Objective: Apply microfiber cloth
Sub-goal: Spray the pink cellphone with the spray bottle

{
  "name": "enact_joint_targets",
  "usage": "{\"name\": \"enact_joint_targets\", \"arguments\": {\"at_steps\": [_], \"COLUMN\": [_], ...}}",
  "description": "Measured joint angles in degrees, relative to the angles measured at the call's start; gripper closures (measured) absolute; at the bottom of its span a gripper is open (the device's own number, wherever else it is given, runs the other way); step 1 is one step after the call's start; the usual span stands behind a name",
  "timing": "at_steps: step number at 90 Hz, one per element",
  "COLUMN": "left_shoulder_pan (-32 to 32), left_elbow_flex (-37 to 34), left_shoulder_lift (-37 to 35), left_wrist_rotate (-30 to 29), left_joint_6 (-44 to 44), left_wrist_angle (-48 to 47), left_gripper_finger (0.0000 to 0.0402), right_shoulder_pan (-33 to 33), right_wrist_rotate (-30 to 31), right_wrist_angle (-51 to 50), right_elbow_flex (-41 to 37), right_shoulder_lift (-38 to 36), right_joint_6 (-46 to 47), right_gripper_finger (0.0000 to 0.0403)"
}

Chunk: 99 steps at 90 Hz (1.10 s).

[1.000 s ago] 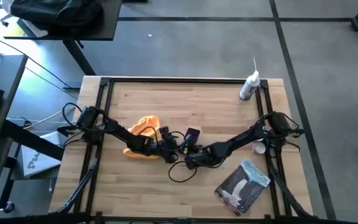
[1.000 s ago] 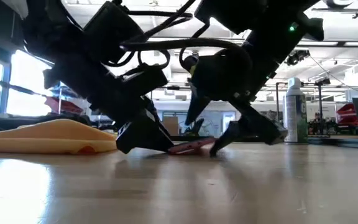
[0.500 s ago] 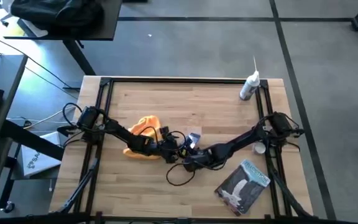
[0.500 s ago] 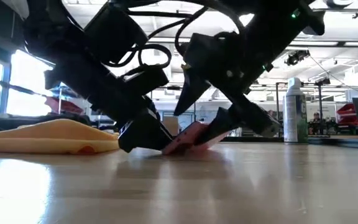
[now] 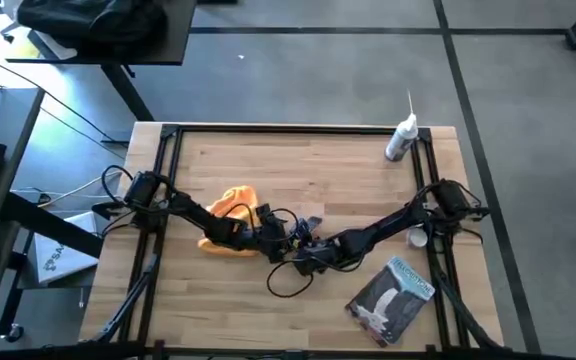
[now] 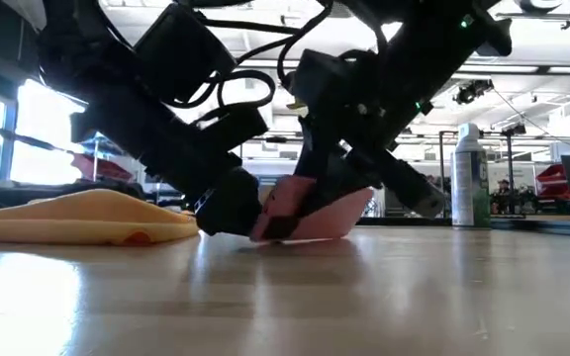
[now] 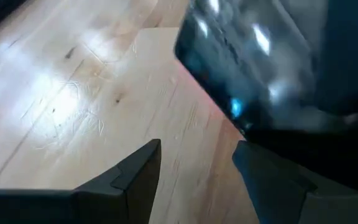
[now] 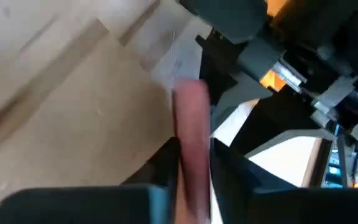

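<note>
1. Cloth, orange-yellow, lies crumpled on the desk left of centre, partly under the left arm. Low view shows it as a flat mound resting on the wood, clear of both tools.
2. Left tool sits at desk centre, just past the cloth. Its wrist view shows the two fingers spread apart with bare wood between them, nothing gripped; the dark glossy face of the phone fills the space just ahead.
3. Right tool meets the left one at desk centre. Its wrist view shows the fingers closed on the pink edge of the phone, seen end-on.
4. Low view adds what the overhead cannot: the phone is tilted up on one edge, pink back facing the camera, lower edge on or very near the desk.
5. High view: spray bottle at the far right corner, grey-blue printed packet near the front right, small white cup beside the right arm.
</note>
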Motion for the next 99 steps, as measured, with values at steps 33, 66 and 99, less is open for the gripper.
{"name": "enact_joint_targets", "arguments": {"at_steps": [33, 66, 99], "left_shoulder_pan": [-1.50, -1.63, 0.69], "left_elbow_flex": [-0.13, -0.14, -1.32], "left_shoulder_lift": [-2.75, -7.20, -9.18], "left_wrist_rotate": [-8.09, -9.77, 9.03], "left_joint_6": [4.51, 11.18, 19.63], "left_wrist_angle": [-5.83, -2.80, 18.07], "left_gripper_finger": [0.0204, 0.0204, 0.0204], "right_shoulder_pan": [2.43, 0.44, 1.61], "right_wrist_rotate": [5.40, -1.09, -0.46], "right_wrist_angle": [-23.76, -38.99, -34.80], "right_elbow_flex": [13.49, 17.83, -1.98], "right_shoulder_lift": [-0.43, -15.12, -37.43], "right_joint_6": [5.56, 26.75, 49.49], "right_gripper_finger": [0.0399, 0.0401, 0.0402]}}
